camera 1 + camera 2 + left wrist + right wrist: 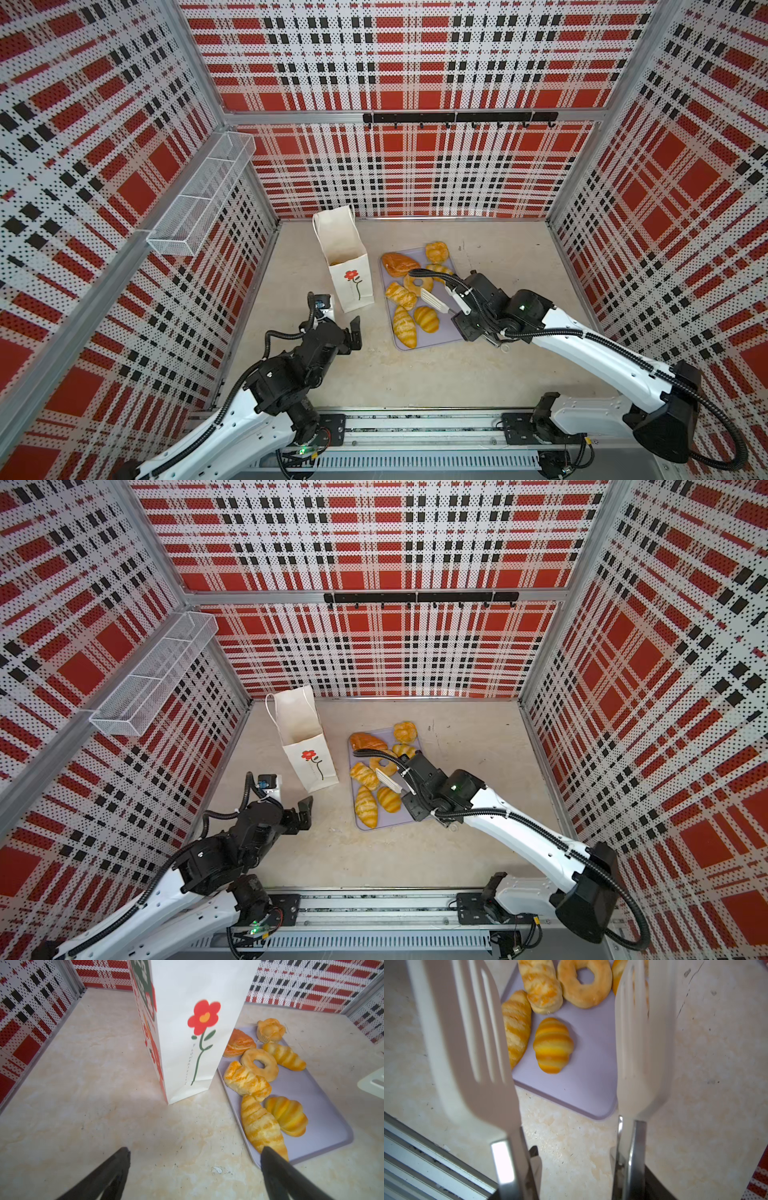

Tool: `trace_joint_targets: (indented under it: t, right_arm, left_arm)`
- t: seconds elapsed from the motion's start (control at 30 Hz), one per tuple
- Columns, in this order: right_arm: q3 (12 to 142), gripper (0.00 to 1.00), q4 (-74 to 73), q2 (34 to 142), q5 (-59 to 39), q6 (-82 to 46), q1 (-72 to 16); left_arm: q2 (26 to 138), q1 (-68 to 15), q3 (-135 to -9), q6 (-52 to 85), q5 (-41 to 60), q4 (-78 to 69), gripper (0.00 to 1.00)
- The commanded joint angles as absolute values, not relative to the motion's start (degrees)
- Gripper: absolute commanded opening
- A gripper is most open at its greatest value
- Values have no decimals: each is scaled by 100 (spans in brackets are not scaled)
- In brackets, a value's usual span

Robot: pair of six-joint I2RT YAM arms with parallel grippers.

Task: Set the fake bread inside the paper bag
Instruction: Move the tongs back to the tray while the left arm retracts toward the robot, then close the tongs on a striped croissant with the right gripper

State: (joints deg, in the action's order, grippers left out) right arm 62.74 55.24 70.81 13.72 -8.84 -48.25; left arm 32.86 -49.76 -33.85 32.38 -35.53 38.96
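Hovering over the lilac tray (440, 338) now, clamping the handles of the white slotted tongs (432, 300) in the right gripper (456, 306), holding the blades spread with nothing between them. Seemingly lining up on the small striped croissant (553, 1045), framed between the blades in the right wrist view. Counting seven pieces of the fake bread (404, 326) lying on that tray; not managing to make out any bread inside the paper bag (353, 286), standing upright just beside the tray. Idling with the left gripper (195, 1151) near the bag's foot, jaws wide apart and empty. Judging the croissant light, squashy and smooth-skinned, likely rolling under a skewed pinch: pointing to a gentle squeeze across its fat middle, blades flat on both flanks, not on the tapered tips.
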Motion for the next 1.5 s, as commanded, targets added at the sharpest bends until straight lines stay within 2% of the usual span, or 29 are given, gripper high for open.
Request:
trace_joint_targets:
  t: [0.0, 0.3, 0.67, 1.1, 1.47]
  right_arm:
    - [5905, 62, 5163, 6839, 1535, -1261, -4815]
    - [5162, 62, 4951, 6912, 1341, -1561, -4857]
    - [5290, 65, 4961, 7758, 1397, -1912, -5162]
    - [5754, 69, 5027, 8569, 1249, -1863, -5193]
    - [6414, 70, 5348, 9485, 1391, -1898, -5190]
  left_arm:
    - [3283, -5372, -3175, 3936, -4255, 3885, 99]
    - [3805, -6279, -2779, 4726, -4593, 3756, 99]
    - [4719, -7296, -2489, 5401, -4735, 3109, 99]
    - [5727, -7691, -2732, 5406, -4456, 2724, 100]
    - [5794, -7845, -2713, 5460, -4216, 2737, 100]
